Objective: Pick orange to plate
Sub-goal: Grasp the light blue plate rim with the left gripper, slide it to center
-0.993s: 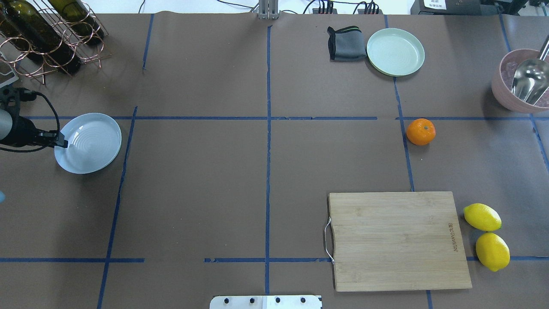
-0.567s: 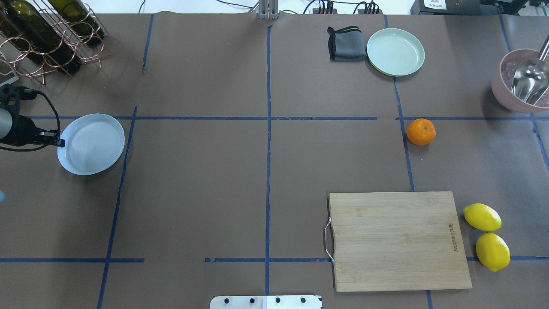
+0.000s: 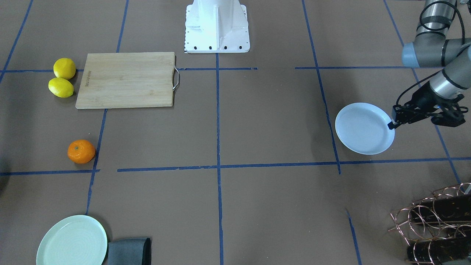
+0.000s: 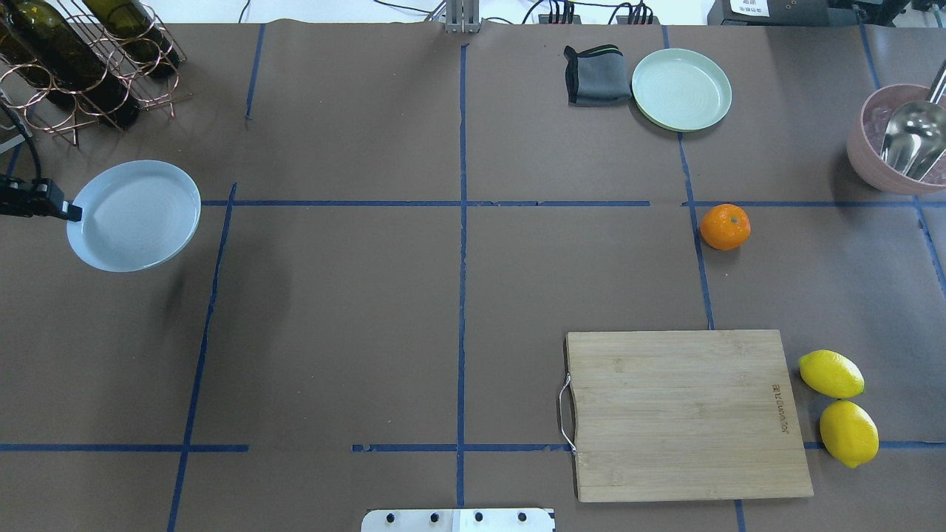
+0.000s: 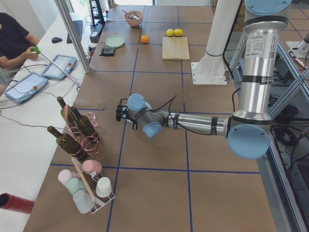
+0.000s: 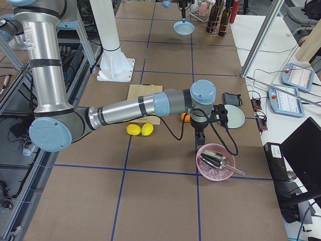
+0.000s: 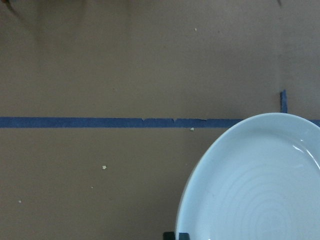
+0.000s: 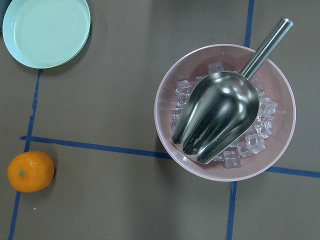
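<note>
Locating the orange relative to plate and grippers

The left gripper (image 3: 392, 124) is clamped on the rim of the plate (image 3: 362, 129), which appears raised off the table at the robot's far left. The orange (image 4: 725, 227) rests on the table on the robot's right, well apart from the plate and across the centre line. The right gripper (image 6: 200, 138) hangs near the orange and the bowl (image 8: 161, 112); it is open. Judgement: the right arm is the nearer one. The orange is round, so no approach axis is preferred.
</note>
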Robot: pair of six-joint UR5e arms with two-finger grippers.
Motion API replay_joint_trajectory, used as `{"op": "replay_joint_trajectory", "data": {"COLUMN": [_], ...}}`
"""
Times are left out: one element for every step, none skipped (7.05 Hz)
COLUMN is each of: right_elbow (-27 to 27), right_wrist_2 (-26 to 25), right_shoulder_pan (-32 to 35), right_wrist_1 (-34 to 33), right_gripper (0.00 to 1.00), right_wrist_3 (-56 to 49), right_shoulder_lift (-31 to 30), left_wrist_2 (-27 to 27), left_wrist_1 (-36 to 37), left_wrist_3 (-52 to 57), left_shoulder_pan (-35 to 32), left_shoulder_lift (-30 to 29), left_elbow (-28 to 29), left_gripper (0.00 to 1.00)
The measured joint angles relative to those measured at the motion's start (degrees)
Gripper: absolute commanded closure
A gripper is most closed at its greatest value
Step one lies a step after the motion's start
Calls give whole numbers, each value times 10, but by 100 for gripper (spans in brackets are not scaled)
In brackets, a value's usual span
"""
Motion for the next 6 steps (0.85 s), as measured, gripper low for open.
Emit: {"op": "replay_joint_trajectory", "data": {"right_elbow": [0,5,11,15,16,16], "right_wrist_2": [1,1,2,1,-5,-16], "right_shoulder_pan": [-2,-10,-27,-55,-92,-131], "right_wrist_1": [0,4,21,59,114,168], "right_gripper": [0,0,0,0,0,0], "right_wrist_3": [11,35,74,137,220,301], "right_shoulder_lift": [0,0,0,0,0,1], "left_wrist_2": [-14,-12,8,39,76,119], "left_wrist_1": [29,55,67,72,74,75], "left_wrist_3": [-24,-77,-145,-214,-278,-336], "left_shoulder_pan": [-10,-4,24,67,116,170], "left_shoulder_lift": [-28,-69,-105,-138,-169,-199], "left_elbow": [-7,-11,-15,-18,-16,-12], "left_gripper": [100,100,100,100,100,100]}}
